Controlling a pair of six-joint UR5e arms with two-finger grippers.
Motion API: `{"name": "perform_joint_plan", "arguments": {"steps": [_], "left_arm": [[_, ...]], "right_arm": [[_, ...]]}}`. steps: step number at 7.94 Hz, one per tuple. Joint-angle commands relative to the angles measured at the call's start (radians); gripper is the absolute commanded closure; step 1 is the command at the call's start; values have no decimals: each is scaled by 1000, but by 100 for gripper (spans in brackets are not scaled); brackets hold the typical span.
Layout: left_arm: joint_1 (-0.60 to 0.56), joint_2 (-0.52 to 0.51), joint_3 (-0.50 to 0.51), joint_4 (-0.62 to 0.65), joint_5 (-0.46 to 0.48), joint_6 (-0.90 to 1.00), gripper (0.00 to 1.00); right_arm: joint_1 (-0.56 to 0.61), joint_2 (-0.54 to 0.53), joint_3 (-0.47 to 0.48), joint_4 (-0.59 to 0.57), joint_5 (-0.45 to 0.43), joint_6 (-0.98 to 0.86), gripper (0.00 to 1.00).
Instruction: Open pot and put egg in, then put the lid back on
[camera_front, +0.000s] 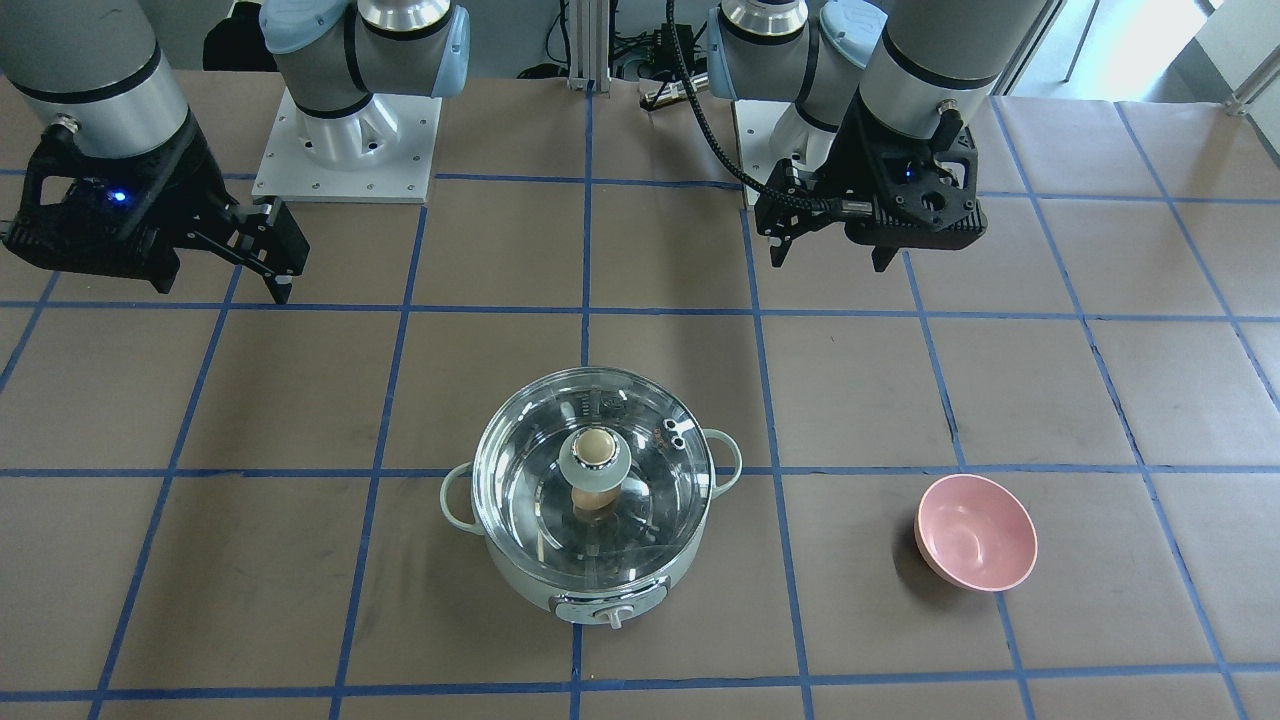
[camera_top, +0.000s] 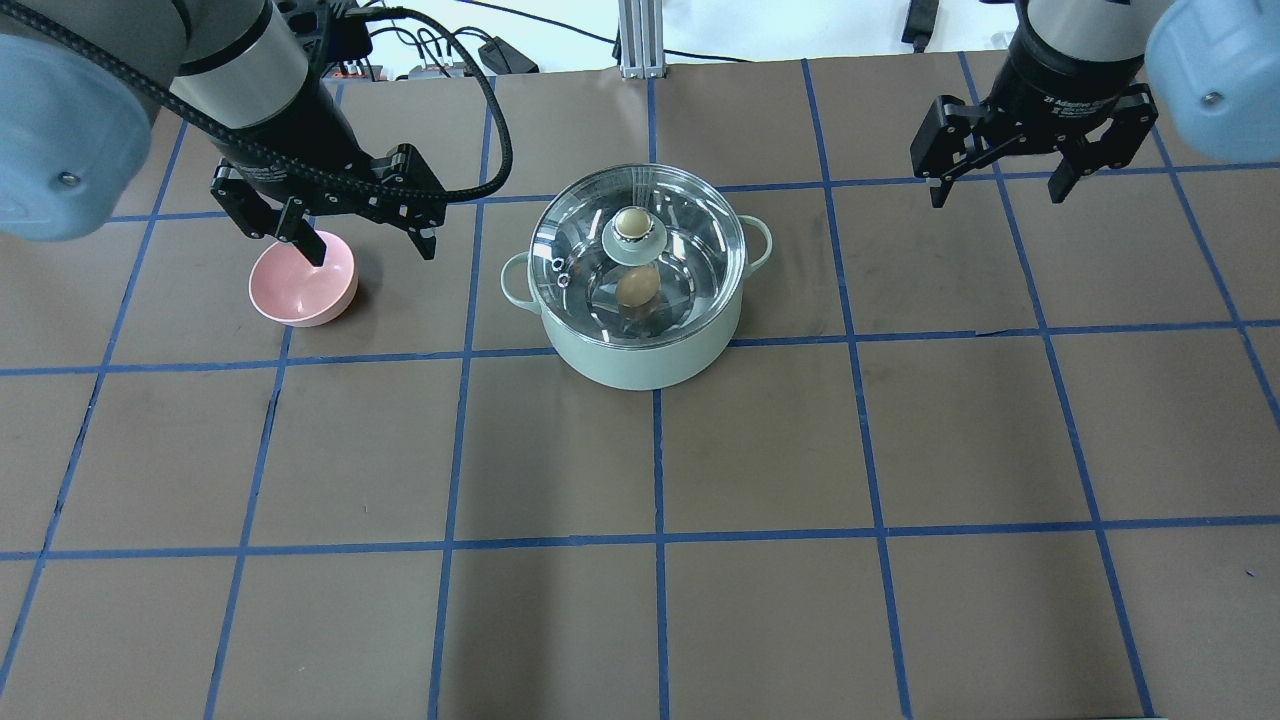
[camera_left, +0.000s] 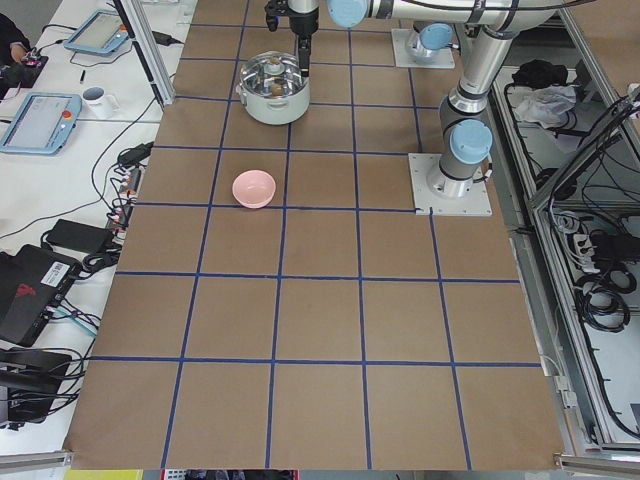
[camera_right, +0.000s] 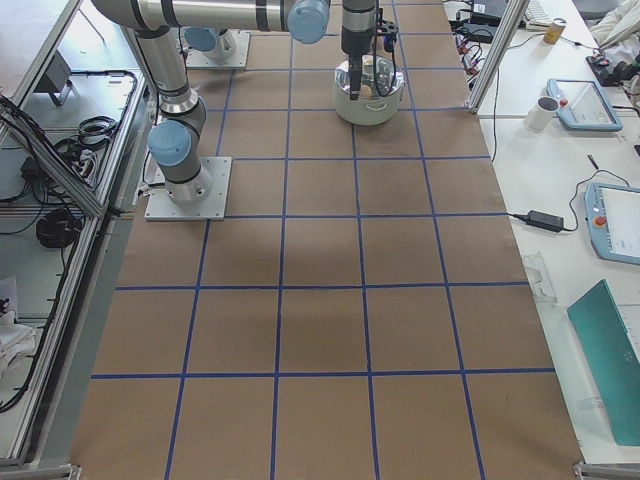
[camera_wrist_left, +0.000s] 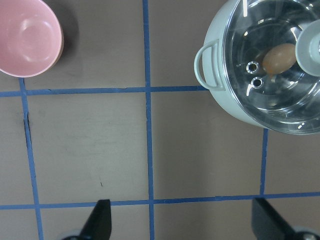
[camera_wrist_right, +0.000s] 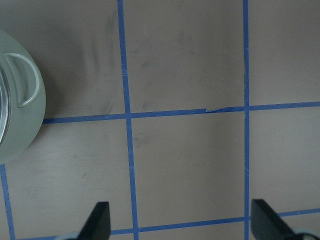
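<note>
Pot (camera_top: 640, 350): lid (camera_top: 690, 215) is covering egg (camera_top: 637, 287) inside.
Left gripper (camera_top: 372, 245), right gripper (camera_top: 996, 195): hanging wide, empty.
Risk: arm sweeping low, knocking lid askew.

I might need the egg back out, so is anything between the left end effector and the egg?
Yes. The lid sits closed on the pot, covering the egg inside. The left end effector hangs open off to the side; nothing else visible lies between it and the pot, so the lid would have to come off first.
</note>
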Motion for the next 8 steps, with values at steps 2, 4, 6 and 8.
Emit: {"name": "perform_joint_plan", "arguments": {"steps": [2,4,6,8], "left_arm": [[0,0,-2,-1,3,1,0],[0,2,-2,-1,3,1,0],[0,2,-2,-1,3,1,0],[0,2,-2,0,3,1,0]], "right_arm": [[28,-4,-8,-44,80,5,0],[28,-6,-10,-44,82,1,0],[28,-4,-10,-44,83,-1,0],[27,-3,-10,-46,83,-1,0]]}}
